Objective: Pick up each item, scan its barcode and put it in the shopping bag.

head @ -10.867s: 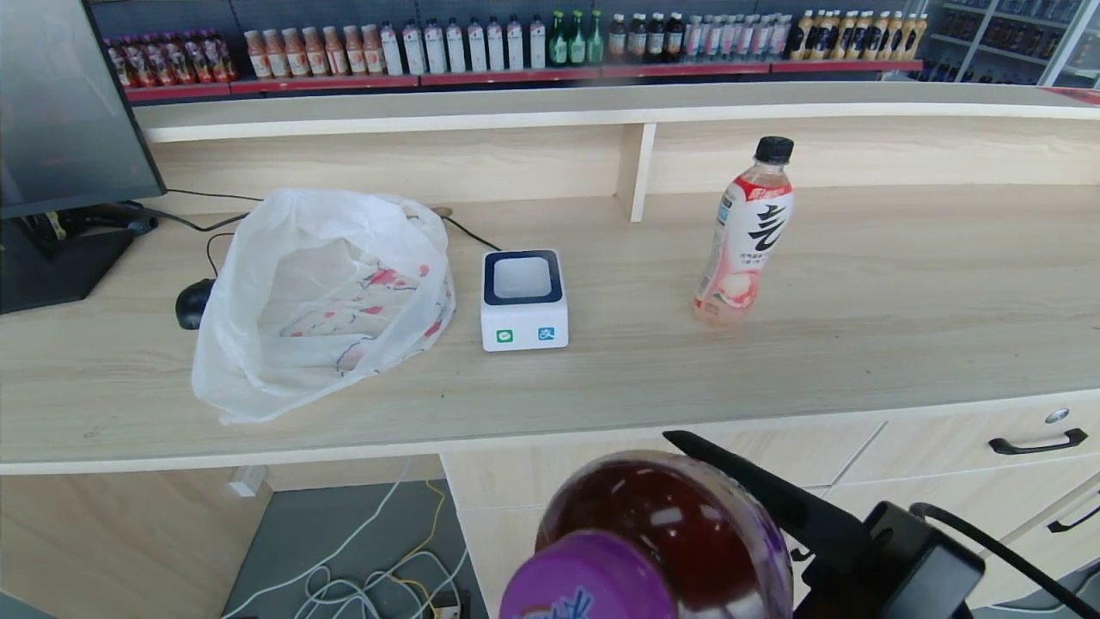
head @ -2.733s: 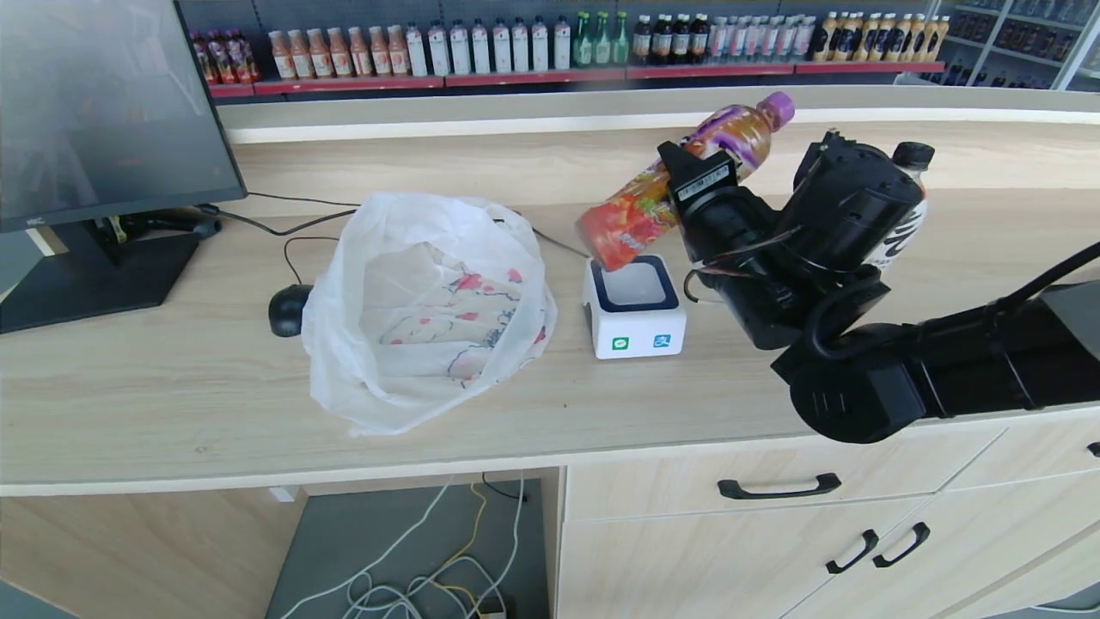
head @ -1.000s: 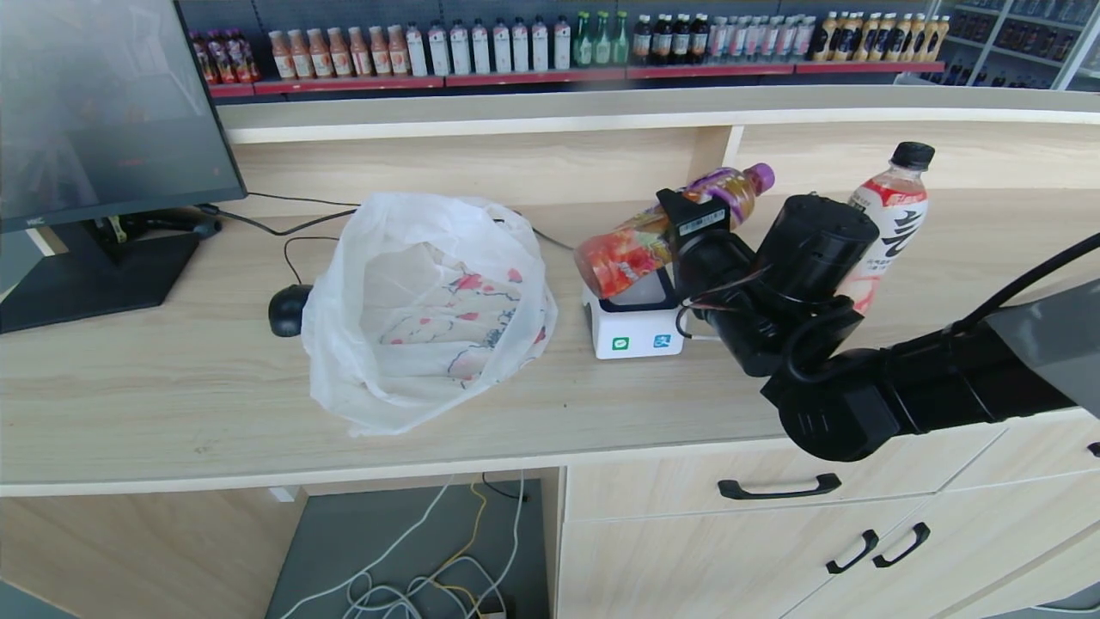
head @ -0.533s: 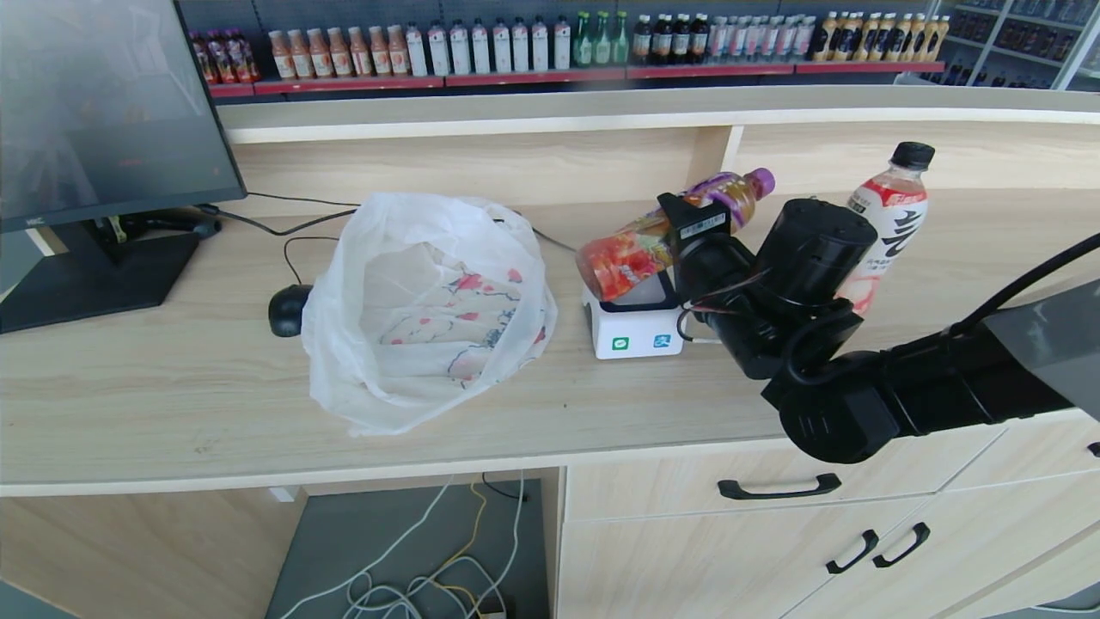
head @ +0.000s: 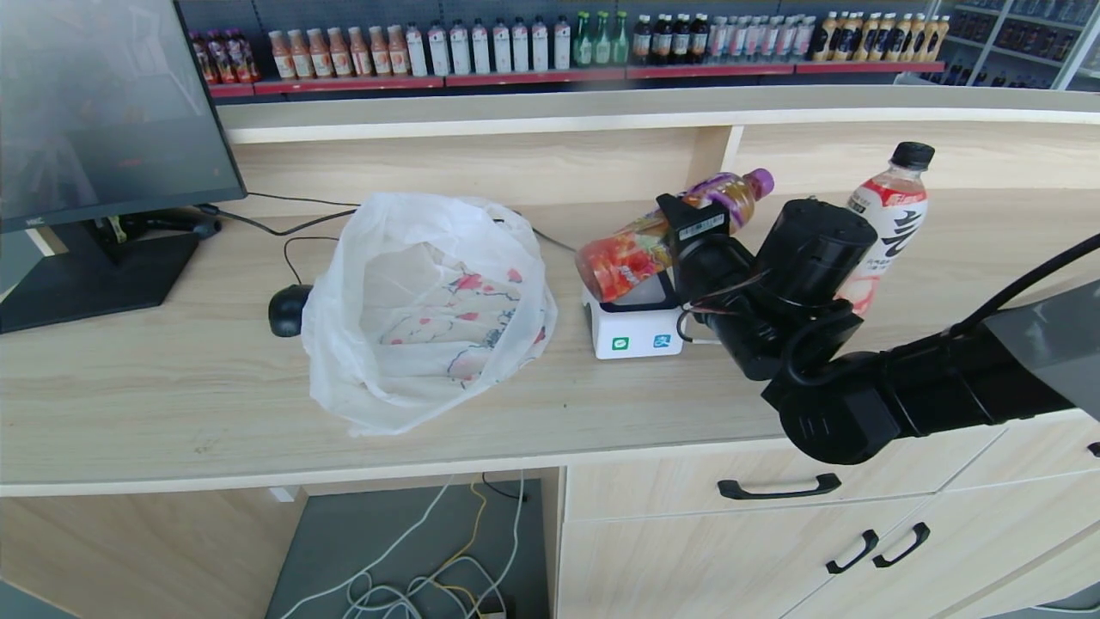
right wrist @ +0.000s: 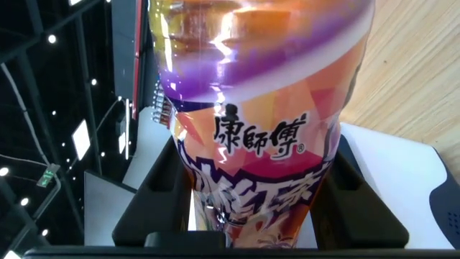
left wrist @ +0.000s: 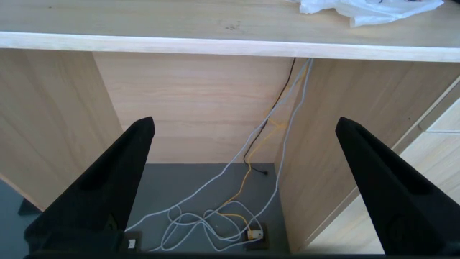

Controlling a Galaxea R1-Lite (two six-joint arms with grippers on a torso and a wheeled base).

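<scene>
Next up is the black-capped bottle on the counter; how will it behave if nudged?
The black-capped bottle stands tall and narrow, so a high nudge would probably tip it. Round-bodied, it would likely roll once down. It seems to hold liquid, so probably not light.

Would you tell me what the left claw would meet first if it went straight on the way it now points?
The left claw would probably meet the wooden back panel under the counter, perhaps the hanging cables first; depth is unclear.
</scene>
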